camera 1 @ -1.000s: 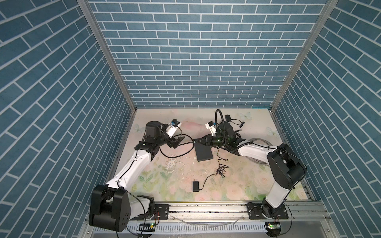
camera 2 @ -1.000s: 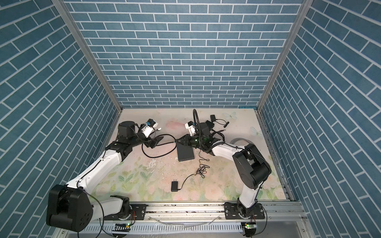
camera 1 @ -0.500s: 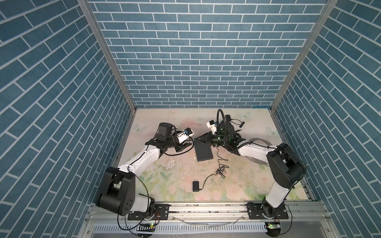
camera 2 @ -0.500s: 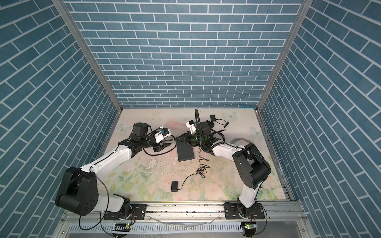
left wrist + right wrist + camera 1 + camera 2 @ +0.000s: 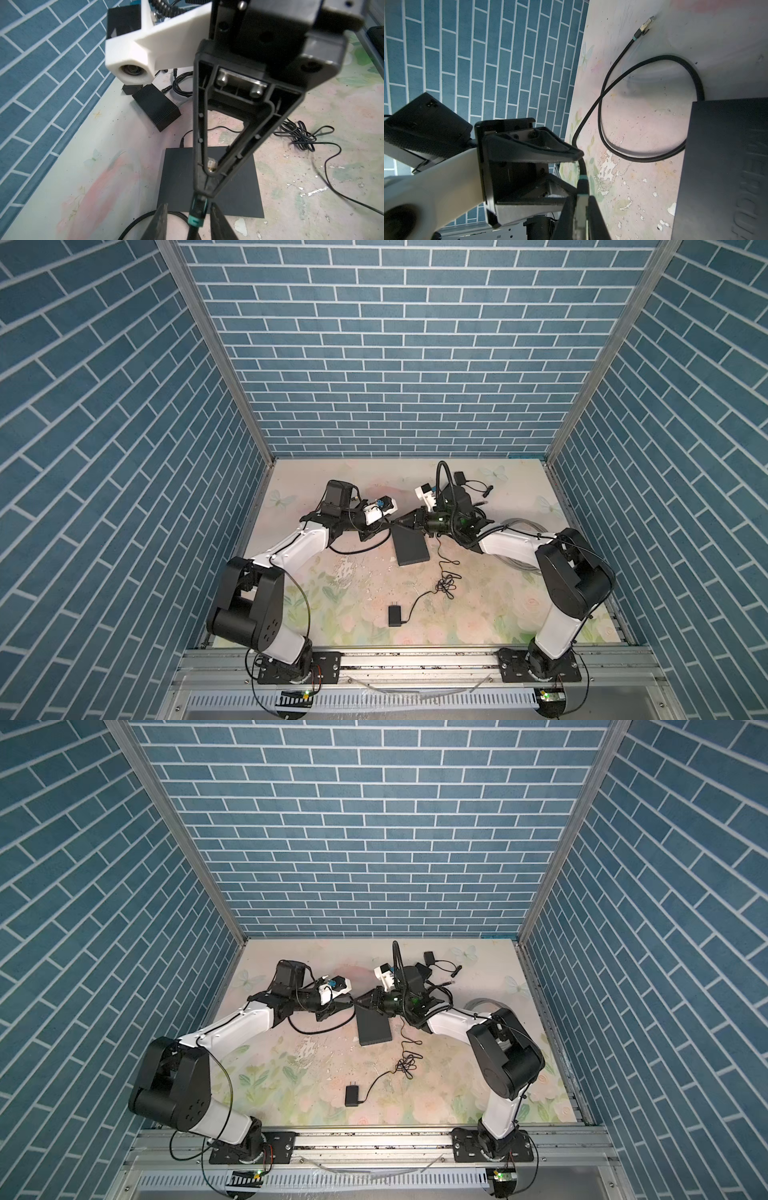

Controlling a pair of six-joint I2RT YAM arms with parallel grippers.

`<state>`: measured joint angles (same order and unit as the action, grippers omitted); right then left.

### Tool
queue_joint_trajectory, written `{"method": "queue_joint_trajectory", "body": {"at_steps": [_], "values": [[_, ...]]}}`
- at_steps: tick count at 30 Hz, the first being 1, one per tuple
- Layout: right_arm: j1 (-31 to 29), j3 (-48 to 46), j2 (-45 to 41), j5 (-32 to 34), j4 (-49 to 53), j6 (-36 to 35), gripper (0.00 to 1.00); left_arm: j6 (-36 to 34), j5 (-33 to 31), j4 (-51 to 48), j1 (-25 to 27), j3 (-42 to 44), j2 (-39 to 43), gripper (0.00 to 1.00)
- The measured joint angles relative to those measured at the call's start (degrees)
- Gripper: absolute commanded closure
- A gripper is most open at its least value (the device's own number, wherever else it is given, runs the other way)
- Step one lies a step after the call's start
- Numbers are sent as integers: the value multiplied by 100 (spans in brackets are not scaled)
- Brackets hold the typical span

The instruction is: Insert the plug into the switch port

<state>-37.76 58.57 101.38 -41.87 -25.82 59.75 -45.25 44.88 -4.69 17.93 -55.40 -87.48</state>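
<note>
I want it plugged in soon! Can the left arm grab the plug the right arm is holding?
Probably yes. The left gripper sits with a finger each side of the Ethernet plug, nothing between, and the right gripper pinches only its front end.

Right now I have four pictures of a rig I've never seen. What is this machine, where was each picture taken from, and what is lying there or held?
The machine is a left arm and a right arm bolted to a rail, each ending in a two-fingered gripper. Two pictures look down on the whole scene from above, nearly alike; two come from a camera on each wrist. On the flowery table lie a flat black switch, a power adapter with a thin cord, and a black cable. The right gripper is shut on the cable's plug, near the switch's far end. The left gripper is open, its fingers either side of the plug's back end, not visibly gripping.
</note>
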Motion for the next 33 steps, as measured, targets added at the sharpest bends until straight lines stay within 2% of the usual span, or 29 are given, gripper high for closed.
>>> {"method": "queue_joint_trajectory", "body": {"at_steps": [10, 19, 30, 33], "values": [[0, 0, 4, 0, -39, 0, 96, -264, 20, -251, -2, -11, -59, 74], [0, 0, 20, -33, -37, 0, 96, -299, 20, -245, -2, -59, -142, 77], [-2, 0, 79, -57, -33, 2, 96, -358, 48, -337, -2, -63, -146, 94], [-7, 0, 92, -61, -31, 2, 90, -415, 37, -435, -9, -85, -146, 96]]}}
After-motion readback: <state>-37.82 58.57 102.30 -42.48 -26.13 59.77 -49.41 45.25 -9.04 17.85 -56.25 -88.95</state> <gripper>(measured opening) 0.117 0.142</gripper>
